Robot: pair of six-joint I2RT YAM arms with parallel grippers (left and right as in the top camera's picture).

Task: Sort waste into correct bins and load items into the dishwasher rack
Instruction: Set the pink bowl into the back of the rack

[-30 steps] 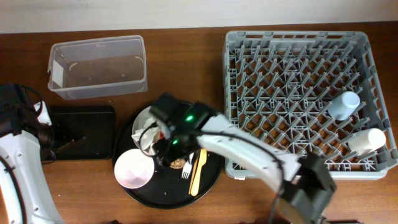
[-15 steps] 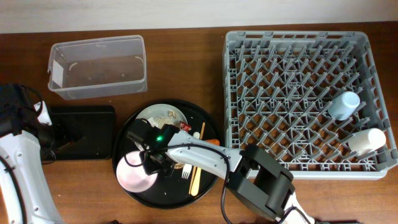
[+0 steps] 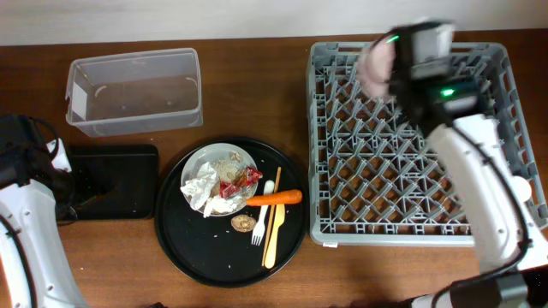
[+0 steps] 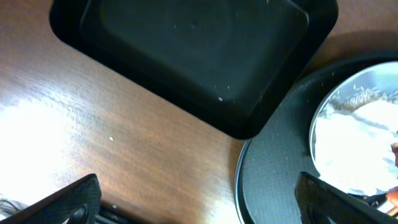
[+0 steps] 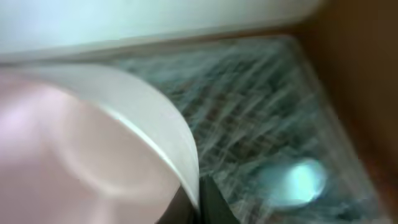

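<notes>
Up went the pink bowl, off the round black tray and across to the far left corner of the dishwasher rack, pinched by its rim in the right claw. Motion blur smeared it in both views, so I couldn't tell which way its mouth faced. The right arm covered the rack's right side. Left of the rack, the carrot lay crosswise, thick end toward the rack. Well left of the rack, the left claw hung wide and empty.

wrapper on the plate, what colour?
Red wrapper; shows best in the overhead view.
</notes>
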